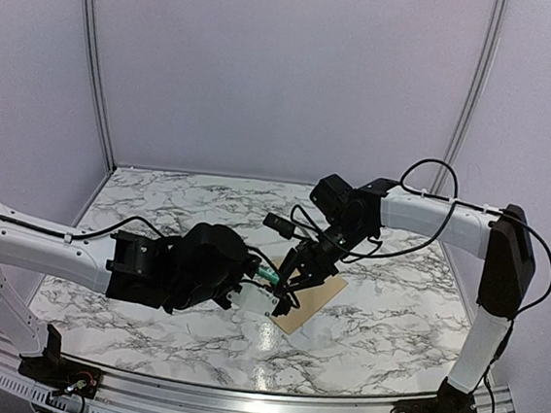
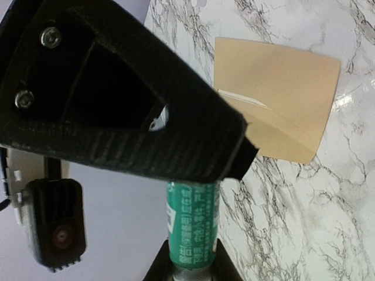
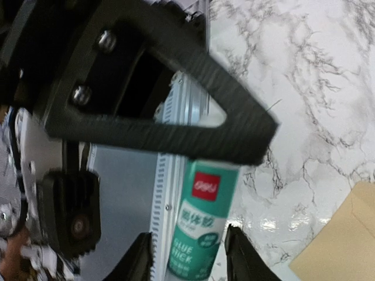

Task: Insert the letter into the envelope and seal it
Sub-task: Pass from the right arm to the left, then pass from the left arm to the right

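The tan envelope [image 1: 311, 302] lies flat on the marble table, under and to the right of both grippers; it also shows as the envelope [image 2: 281, 96] and the envelope [image 3: 345, 240]. The letter is out of view. Both grippers meet above the envelope's left edge around a green glue stick [image 1: 267, 277]. My left gripper [image 1: 251, 284] is shut on the glue stick [image 2: 193, 222], its fingers pressing both sides. My right gripper [image 1: 288, 274] stands open around the glue stick [image 3: 199, 228], with a gap on each side.
The marble table [image 1: 178, 207] runs back to grey walls, with a metal rail along its near edge [image 1: 256, 410]. The left arm's black wrist [image 1: 202, 263] hangs high over the table just left of the envelope.
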Controlling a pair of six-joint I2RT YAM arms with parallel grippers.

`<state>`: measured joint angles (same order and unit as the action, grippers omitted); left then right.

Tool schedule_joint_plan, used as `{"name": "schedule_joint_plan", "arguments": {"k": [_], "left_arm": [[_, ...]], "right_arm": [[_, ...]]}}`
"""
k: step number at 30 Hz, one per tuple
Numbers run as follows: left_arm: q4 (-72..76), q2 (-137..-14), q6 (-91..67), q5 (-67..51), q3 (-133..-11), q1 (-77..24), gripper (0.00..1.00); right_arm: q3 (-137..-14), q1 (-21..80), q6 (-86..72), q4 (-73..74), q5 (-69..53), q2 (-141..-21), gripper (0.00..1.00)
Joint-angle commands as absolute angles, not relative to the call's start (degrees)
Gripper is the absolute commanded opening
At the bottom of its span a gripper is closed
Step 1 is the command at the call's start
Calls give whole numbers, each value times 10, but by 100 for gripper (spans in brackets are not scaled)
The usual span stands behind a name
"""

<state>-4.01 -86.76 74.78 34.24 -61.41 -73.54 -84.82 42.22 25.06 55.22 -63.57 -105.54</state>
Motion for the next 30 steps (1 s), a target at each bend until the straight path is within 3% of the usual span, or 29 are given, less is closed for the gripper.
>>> {"name": "schedule_joint_plan", "arguments": {"k": [1,7,17,30], "left_arm": [[-28,-879,606,311,-616,-736,18],[-3,-871,336,150,-594,-709,18],[164,-914,29,-45,-535,-653,15],[237,-960,-89,-117,-554,-650,12]], "right_arm": [[-908,406,317,600,-604,-1023,47],[-924,336,351,606,-534,-941,53],[-775,302,447,507,-444,-801,55],[-710,366,462,488,-438,-811,56]]}}
